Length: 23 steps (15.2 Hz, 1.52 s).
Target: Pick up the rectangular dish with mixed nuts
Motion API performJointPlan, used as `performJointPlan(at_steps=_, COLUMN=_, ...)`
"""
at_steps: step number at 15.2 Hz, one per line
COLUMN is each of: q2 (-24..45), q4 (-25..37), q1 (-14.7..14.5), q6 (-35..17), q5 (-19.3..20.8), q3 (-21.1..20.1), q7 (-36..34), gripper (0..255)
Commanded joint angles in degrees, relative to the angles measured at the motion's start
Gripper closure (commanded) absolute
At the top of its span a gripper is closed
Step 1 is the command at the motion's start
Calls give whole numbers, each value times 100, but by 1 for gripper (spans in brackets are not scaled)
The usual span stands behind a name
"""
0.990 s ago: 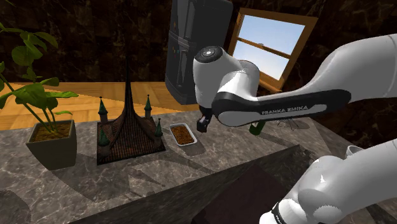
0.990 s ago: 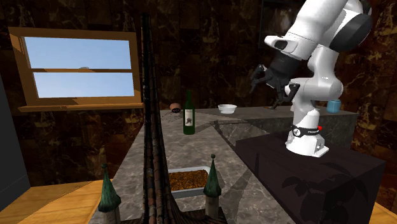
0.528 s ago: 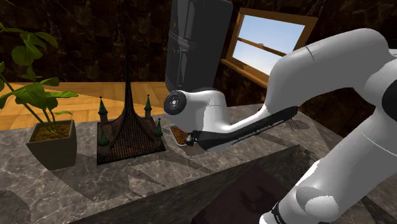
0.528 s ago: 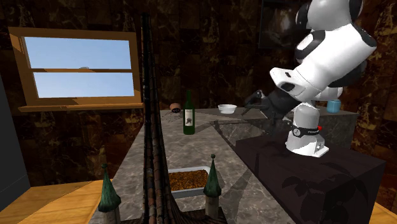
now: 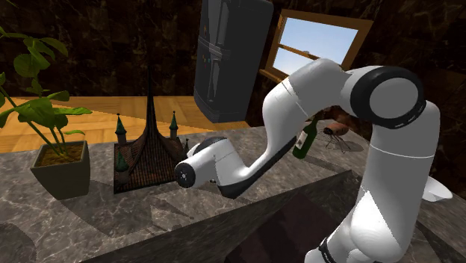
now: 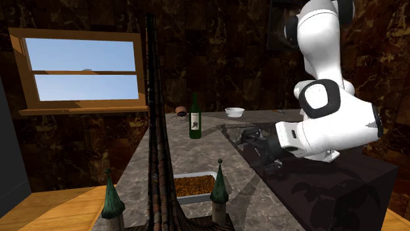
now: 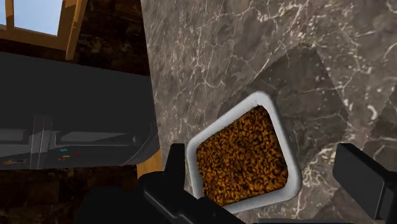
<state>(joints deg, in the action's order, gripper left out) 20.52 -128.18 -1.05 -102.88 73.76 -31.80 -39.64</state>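
Since a second ago, when my arm was raised high above the bench [image 5: 89, 217], it has swung down low, and my jaws now hang short of the rectangular dish [image 7: 245, 159] of brown nuts. I judge the approach still under way, with the reach across to the dish and the closing left. The dish lies flat near the bench's edge that faces the dark fridge [image 7: 76, 102], just beside the spired model [image 5: 151, 149]. My jaws stand wide open, neither finger over the dish yet, gripping nothing.
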Motion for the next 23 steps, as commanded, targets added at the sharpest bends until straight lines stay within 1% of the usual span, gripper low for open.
performJointPlan(at_steps=1, q2=589, q4=217, q1=-207, q6=331, q5=648, q3=215, q7=-163, gripper=0)
performJointPlan(at_steps=6, q2=1894, q4=824, q1=-701, q6=989, q5=1934, q3=877, q7=-279, gripper=0)
performJointPlan(at_steps=7, q2=2141, q4=961, q1=-790, q6=1096, q5=2169, q3=1021, q7=-272, gripper=0)
performJointPlan(at_steps=8, q2=2272, q4=1037, q1=-836, q6=1149, q5=2292, q3=1099, q7=-264, gripper=0)
performJointPlan(at_steps=15, q2=2828, q4=1362, q1=-936, q6=1189, q5=2430, q3=1217, q7=-484, gripper=0)
performJointPlan(at_steps=17, q2=2894, q4=1389, q1=-870, q6=1243, q5=2483, q3=1149, q7=-494, gripper=0)
performJointPlan(at_steps=18, q2=2917, q4=1425, q1=-873, q6=1240, q5=2488, q3=1153, q7=-478, gripper=255)
performJointPlan(at_steps=23, q2=2890, q4=1364, q1=-880, q6=1257, q5=2464, q3=1136, q7=-514, gripper=255)
